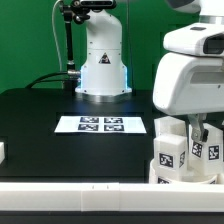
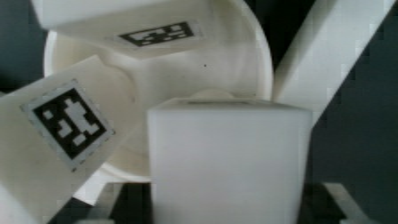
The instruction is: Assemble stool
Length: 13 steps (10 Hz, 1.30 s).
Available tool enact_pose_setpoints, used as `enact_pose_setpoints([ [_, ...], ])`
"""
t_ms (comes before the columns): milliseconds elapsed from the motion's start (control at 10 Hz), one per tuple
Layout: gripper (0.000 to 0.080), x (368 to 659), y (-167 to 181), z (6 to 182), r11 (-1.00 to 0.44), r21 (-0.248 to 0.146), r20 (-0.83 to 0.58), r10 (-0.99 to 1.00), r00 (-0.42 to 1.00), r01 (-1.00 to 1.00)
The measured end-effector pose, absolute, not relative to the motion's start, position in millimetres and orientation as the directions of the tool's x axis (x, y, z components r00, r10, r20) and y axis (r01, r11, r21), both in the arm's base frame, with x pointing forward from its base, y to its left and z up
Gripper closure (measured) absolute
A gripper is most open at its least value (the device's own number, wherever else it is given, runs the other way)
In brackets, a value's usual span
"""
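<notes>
The stool's round white seat lies at the front of the exterior view's right, right under my gripper. In the wrist view my gripper is shut on a plain white block leg, held upright over the seat with a dark finger on each side. A second leg with a marker tag stands beside the held one. A third tagged leg sits at the seat's far rim. Where the held leg meets the seat is hidden.
The marker board lies flat in the middle of the black table. The arm's white base stands behind it. A long white border rail runs along the front edge and passes close to the seat.
</notes>
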<state>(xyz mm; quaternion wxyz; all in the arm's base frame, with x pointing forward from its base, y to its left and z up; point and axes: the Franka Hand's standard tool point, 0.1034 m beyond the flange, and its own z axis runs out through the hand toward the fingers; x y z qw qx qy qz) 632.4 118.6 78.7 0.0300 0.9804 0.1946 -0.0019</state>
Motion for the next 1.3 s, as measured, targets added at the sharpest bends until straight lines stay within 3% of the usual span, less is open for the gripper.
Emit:
enact_pose_setpoints([
  [100,0.0460,632.5,118.2,78.7,-0.952,0.054,-0.010,0.301,0.954,0.301],
  [300,0.0460,632.7,114.7,78.3,-0.998,0.004,-0.004,0.060,0.998,0.060],
  [600,0.0460,630.6,111.6,76.3,-0.934,-0.068,-0.045,-0.349,0.936,-0.352],
  [1300,0.0460,630.1,114.5,76.3,-0.697,-0.051,-0.083,-0.711,0.699,-0.715],
])
